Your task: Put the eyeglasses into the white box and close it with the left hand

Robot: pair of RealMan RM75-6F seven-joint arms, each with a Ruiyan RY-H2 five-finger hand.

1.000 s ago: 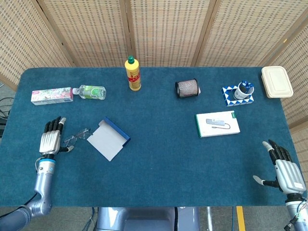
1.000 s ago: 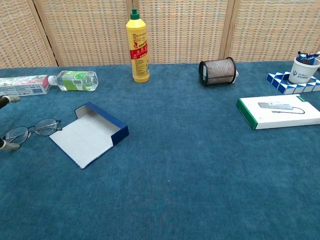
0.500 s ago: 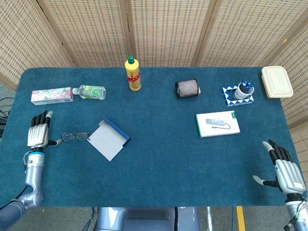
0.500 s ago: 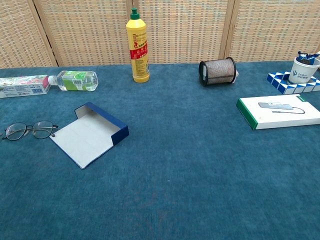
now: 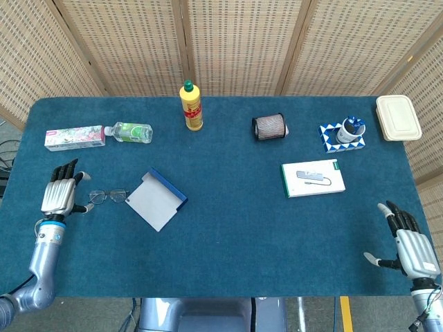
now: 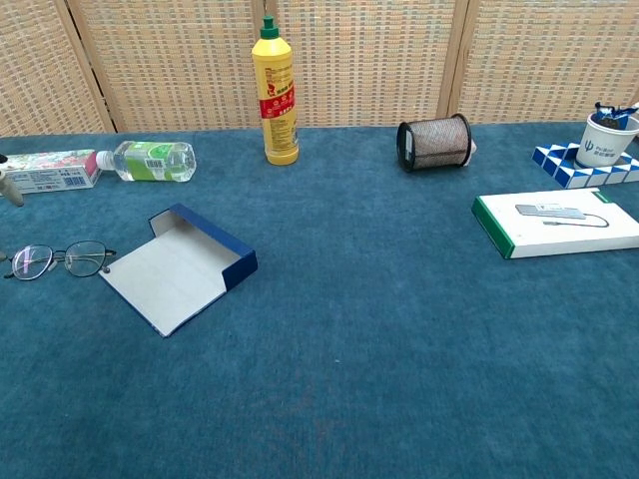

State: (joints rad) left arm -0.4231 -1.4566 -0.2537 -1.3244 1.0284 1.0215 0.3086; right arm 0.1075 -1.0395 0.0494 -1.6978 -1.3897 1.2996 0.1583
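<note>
The eyeglasses [image 5: 108, 196], thin dark-wire frames with clear lenses, lie flat on the blue table [image 5: 228, 228] just left of the white box [image 5: 156, 200], which lies open. My left hand [image 5: 59, 196] is rising beside them, fingers spread, holding nothing.

A blue carpeted table [image 5: 228, 242] is filling the frame, its rounded far corners showing. Behind it, woven wicker screen panels [image 5: 242, 41] in pale wooden frames are standing side by side, and even, soft light is falling across everything.
</note>
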